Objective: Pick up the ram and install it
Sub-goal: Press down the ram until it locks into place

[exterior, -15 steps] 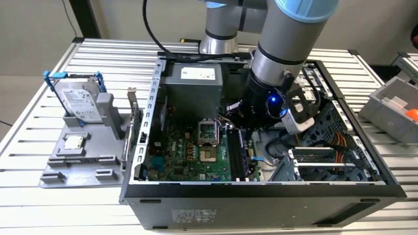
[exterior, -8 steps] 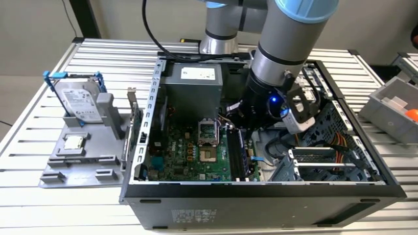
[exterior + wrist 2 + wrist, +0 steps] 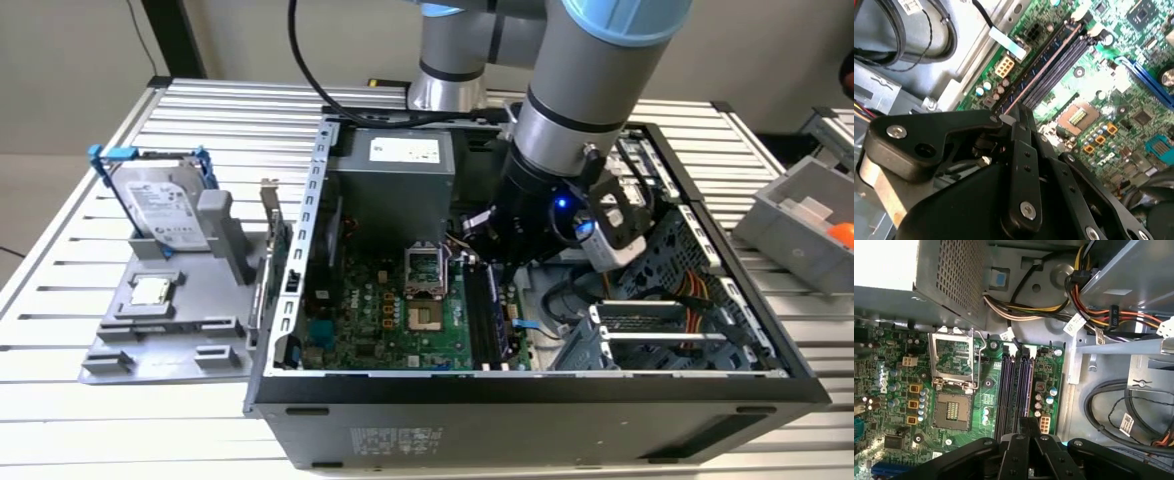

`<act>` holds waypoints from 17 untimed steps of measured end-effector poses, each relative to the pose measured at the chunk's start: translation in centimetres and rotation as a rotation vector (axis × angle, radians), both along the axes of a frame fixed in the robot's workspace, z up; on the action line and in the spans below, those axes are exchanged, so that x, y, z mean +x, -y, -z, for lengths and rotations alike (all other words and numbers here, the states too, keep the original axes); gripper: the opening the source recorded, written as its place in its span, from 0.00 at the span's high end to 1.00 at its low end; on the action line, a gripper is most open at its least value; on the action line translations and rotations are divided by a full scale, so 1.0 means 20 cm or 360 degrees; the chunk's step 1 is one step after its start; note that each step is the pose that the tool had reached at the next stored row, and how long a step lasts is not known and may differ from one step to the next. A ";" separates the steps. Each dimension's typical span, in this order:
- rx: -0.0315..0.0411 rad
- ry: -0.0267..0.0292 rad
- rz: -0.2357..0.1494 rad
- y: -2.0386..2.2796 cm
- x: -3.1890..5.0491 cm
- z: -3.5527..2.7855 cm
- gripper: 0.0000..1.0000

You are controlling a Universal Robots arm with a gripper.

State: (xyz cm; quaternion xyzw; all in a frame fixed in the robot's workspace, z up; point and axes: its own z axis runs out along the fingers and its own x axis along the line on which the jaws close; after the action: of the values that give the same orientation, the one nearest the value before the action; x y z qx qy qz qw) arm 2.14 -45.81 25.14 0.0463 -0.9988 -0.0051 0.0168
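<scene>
Matt black, perhaps plastic end effector [image 3: 1021, 117]; ribbed bare-metal table [image 3: 80, 400]

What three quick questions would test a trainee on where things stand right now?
1. True or false: the hard drive lies inside the computer case.
2. Pick one. In the first wrist view, the gripper is poised at: A the memory slots; B the power supply; C the hard drive.
3. Short answer: what colour is the bracket around the hard drive?

Key
1. False: it stands on the grey holder outside the case, at the exterior view's left.
2. A.
3. Blue.
</scene>
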 end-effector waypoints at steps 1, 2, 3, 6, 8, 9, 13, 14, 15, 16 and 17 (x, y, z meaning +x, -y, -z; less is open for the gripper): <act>0.0000 0.00000 -0.0007 0.000 0.000 0.000 1.00; 0.0000 0.00000 -0.0014 0.000 0.000 0.000 1.00; 0.0000 0.00000 -0.0019 0.000 0.000 0.000 1.00; 0.0000 -0.00001 -0.0028 0.000 0.000 0.000 1.00; 0.0000 -0.00005 -0.0033 0.000 0.000 0.000 1.00; 0.0000 -0.00007 -0.0036 0.000 0.000 0.000 1.00; 0.0000 -0.00021 -0.0042 0.000 0.000 0.000 1.00; 0.0000 -0.00023 -0.0043 0.000 0.000 0.000 1.00; 0.0000 -0.00028 -0.0045 0.000 0.000 0.000 1.00; 0.0000 -0.00032 -0.0046 0.000 0.000 0.000 1.00; 0.0000 -0.00037 -0.0047 0.000 0.000 0.000 1.00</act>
State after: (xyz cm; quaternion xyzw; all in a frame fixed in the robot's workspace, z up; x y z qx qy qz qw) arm 2.14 -45.81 25.14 0.0612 -0.9980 -0.0049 0.0181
